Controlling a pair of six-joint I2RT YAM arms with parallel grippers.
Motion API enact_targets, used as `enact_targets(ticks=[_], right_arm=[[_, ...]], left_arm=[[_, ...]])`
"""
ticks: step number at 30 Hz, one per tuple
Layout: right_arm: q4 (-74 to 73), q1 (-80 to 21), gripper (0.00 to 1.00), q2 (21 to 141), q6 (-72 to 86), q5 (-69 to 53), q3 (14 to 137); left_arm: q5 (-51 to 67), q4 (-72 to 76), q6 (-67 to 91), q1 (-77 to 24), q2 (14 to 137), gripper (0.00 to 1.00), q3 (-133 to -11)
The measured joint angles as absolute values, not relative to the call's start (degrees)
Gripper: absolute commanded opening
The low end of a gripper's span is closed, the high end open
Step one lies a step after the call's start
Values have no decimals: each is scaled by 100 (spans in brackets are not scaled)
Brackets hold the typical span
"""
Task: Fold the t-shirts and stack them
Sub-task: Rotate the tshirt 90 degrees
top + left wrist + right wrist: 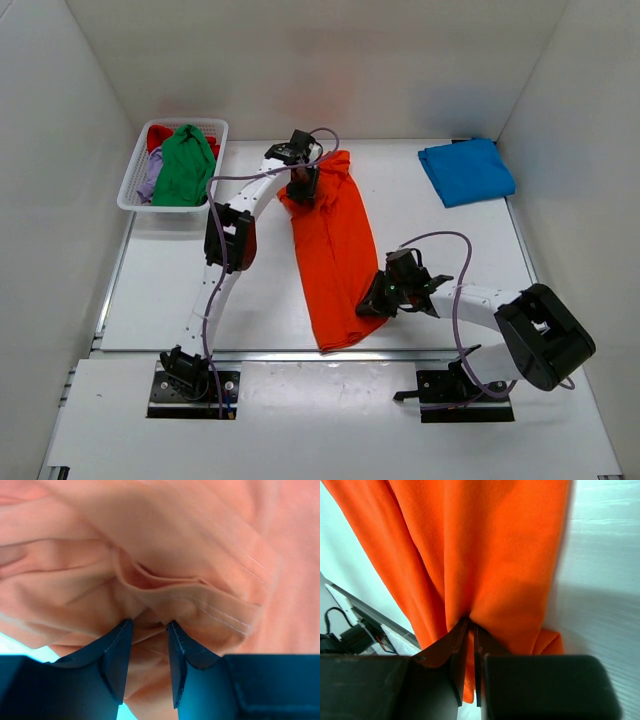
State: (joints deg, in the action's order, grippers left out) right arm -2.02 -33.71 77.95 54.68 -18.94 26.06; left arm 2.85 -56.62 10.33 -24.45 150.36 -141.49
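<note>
No readable text, label, brand, number or sign anywhere in any of the three views

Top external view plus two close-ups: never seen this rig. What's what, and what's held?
Two robot arms, left and right, bolted at the near edge of the table. The wide picture looks down from above and behind; each close-up is a wrist camera. On the table: an orange t-shirt, a folded blue t-shirt far right, a white basket holding a green t-shirt and others far left. The right fingers pinch the orange shirt's near end. The left fingers straddle a fold at its far end; whether they grip is unclear.
</note>
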Motion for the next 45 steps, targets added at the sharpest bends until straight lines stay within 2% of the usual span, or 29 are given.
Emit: enact_targets(ticks=[13,21,25,28,35,36,38,41,43,45], right_arm=[[285,-4241,11,8001,5986,-1544,2620],[803,-4646,14,8482,6152,-1616,2808],[961,-4630,23,8711,6139,-1826,2943],[1004,-4523,34,8774,6018,-2003,3011],[635,-4348,47,8967,5089,-2102,3559],[548,-4318,55,8958,4912,-2053,3636],[390,-4263,64,8860,4587,-1911,3754],[64,-4147,73,8560,4115,-1529,3771],[-246,-3994,76,8311,3809,-1273,3750],[-464,-3806,74,8047,3586,-1135,3699]], left_arm=[[12,-5151,1173,-1793,15065,51,-14261],[106,-4707,1297,-1850,15404,48,-14494],[217,-4536,1444,-1828,15474,47,-14569],[331,-4405,1623,-1765,15495,46,-14569],[753,-3846,2093,-1490,15559,53,-14604],[849,-3778,2171,-1448,15561,54,-14634],[1035,-3634,2311,-1396,15554,55,-14669],[1186,-3524,2410,-1339,15393,56,-14532],[1258,-3548,2408,-1358,15054,55,-14151],[1330,-3658,2390,-1406,14549,55,-13600]])
